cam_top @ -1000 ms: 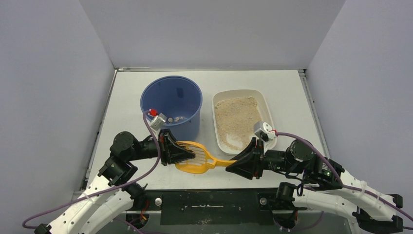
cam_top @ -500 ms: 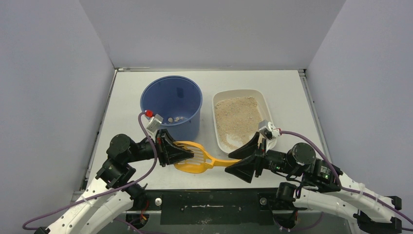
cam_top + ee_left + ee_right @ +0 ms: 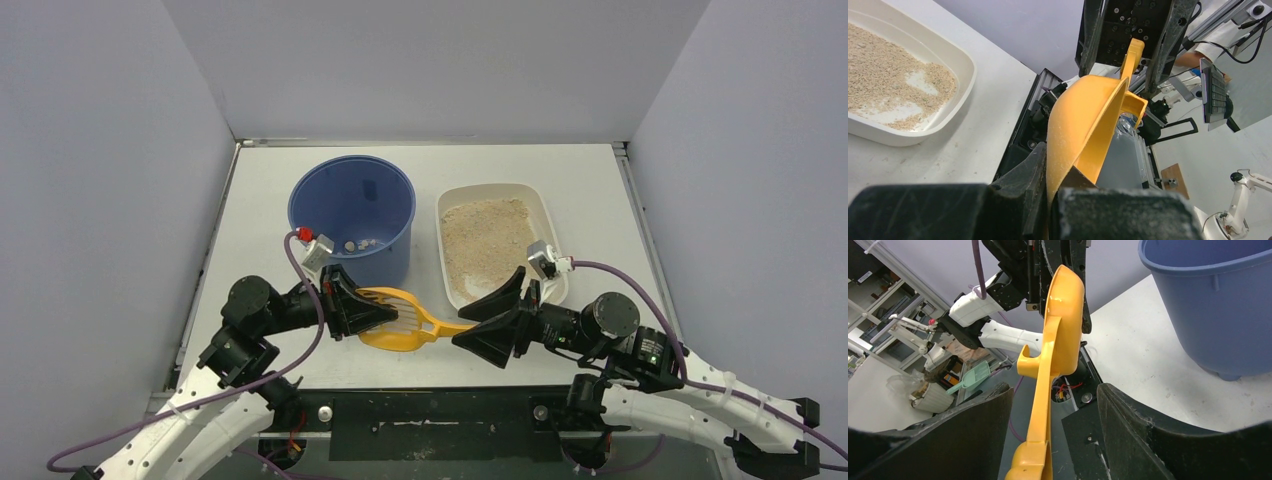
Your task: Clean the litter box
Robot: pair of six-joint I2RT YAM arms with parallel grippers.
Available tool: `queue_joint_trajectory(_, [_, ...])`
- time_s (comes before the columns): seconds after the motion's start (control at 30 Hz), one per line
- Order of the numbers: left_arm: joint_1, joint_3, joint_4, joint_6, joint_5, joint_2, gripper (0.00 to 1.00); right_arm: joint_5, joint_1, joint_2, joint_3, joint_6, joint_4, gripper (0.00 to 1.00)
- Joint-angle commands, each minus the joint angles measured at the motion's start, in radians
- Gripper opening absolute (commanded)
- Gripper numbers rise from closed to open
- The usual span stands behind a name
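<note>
- The shallow cream-white plastic litter box (image 3: 490, 187), filled with tan granules, sits right of the tall round blue plastic bucket (image 3: 385, 262), which holds a few pale lumps (image 3: 355, 243).
- The left gripper (image 3: 393, 314) clamps the bowl of the orange slotted plastic scoop (image 3: 405, 325). The right gripper (image 3: 458, 329) gapes wide around its handle.
- Some waste looks binned; scooping probably resumes after this handover.

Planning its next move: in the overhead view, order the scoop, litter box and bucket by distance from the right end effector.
1. Scoop, handle inside the right end effector.
2. Litter box, just behind it.
3. Bucket, farther left.
</note>
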Motion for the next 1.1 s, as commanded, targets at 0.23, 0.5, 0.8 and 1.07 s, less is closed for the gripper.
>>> queue_joint_trajectory(0.23, [0.004, -0.008, 0.021, 0.007, -0.072, -0.034, 0.0, 0.024, 0.004, -0.013, 0.016, -0.013, 0.044, 0.57])
queue_joint_trajectory(0.5, [0.004, -0.013, 0.016, 0.008, -0.083, -0.031, 0.0, 0.032, 0.004, -0.056, 0.007, -0.015, 0.024, 0.44])
queue_joint_trajectory(0.8, [0.004, -0.01, 0.023, 0.002, -0.09, -0.031, 0.0, 0.044, 0.004, -0.059, 0.006, -0.014, 0.002, 0.38])
queue_joint_trajectory(1.07, [0.004, -0.008, 0.023, 0.001, -0.09, -0.027, 0.0, 0.044, 0.004, -0.033, 0.017, -0.019, -0.018, 0.37])
